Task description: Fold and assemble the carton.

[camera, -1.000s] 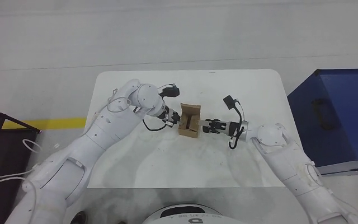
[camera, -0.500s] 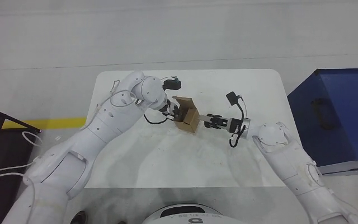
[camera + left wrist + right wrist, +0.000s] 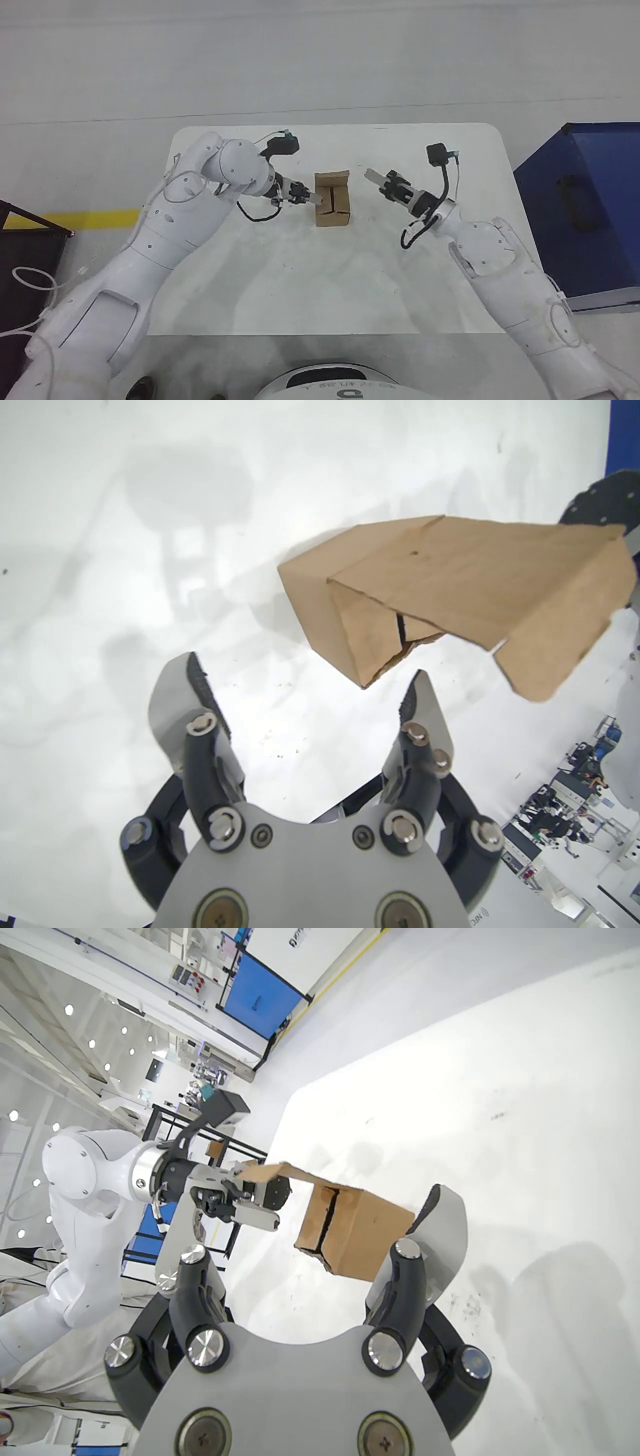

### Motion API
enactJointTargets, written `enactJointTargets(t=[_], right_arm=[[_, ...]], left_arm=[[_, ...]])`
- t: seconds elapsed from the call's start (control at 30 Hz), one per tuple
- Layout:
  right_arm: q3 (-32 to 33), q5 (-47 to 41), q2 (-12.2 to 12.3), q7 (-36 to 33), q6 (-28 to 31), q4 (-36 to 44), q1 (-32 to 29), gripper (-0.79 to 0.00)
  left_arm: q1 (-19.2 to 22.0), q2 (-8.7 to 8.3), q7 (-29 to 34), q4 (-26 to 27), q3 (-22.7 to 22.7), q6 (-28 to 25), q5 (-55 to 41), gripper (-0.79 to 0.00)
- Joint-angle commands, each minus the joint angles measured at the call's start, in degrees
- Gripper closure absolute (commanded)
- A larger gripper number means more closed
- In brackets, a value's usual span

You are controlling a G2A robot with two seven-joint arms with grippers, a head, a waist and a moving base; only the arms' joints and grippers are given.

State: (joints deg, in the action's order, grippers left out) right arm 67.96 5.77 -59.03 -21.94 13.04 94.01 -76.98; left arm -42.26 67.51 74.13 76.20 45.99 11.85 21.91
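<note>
My left claw [image 3: 306, 672] gapes beside the carton [image 3: 332, 199], right claw [image 3: 374, 178] spread and clear, so I should brace one wall and press the flap [image 3: 500, 585] down squarely.

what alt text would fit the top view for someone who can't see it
A small brown carton with a flap open stands near the middle of a white table. The left gripper is close beside it on one side, the right gripper farther off on the other, both open.

White, rounded arm shells [image 3: 180, 225] with looping black cables [image 3: 254, 212]. Grey-plated left pincer [image 3: 306, 677] on black linkages [image 3: 205, 770], studded with silver screws [image 3: 224, 829].
</note>
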Motion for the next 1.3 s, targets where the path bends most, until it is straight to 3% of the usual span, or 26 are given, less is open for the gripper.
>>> enactJointTargets(t=[0.0,0.1,0.33,0.5,0.6,1.03,1.27], right_arm=[[-0.75,2.56,-0.31,1.98,0.0,1.54,1.43,-0.65],[-2.68,6.56,-0.94,3.73,-1.05,3.26,4.62,-0.573],[-10.81,12.84,-3.39,1.04,-5.49,0.27,16.18,-0.576],[-16.63,10.46,-5.46,-5.84,-6.56,-5.99,22.86,-0.613],[-18.19,7.78,-6.2,-10.34,-6.22,-8.8,24.95,-0.573],[-15.64,1.93,-5.7,-19.85,-5.96,-8.1,21.56,-0.523],[-13.45,-2.32,-5.51,-19.06,-5.38,-9.16,18.5,-0.517]], left_arm=[[-2.17,-0.68,1.79,1.7,0.76,-0.74,0.09,-0.785],[-3.98,-1.05,3.34,3.46,0.56,-1.05,0.3,-0.785],[-5.52,-0.9,3.41,4.54,-1.12,-0.75,0.51,-0.785],[-6.45,-1.1,2.36,4.58,-0.4,-0.14,-0.04,-0.785],[-7.6,-1.6,1.66,4.96,1.11,0.31,-0.39,-0.785],[-12.74,-4.42,0.81,9.39,9.59,1.83,-0.61,-0.785],[-11.4,-4.65,-2.87,10.59,10.85,3.53,1.9,-0.785]])
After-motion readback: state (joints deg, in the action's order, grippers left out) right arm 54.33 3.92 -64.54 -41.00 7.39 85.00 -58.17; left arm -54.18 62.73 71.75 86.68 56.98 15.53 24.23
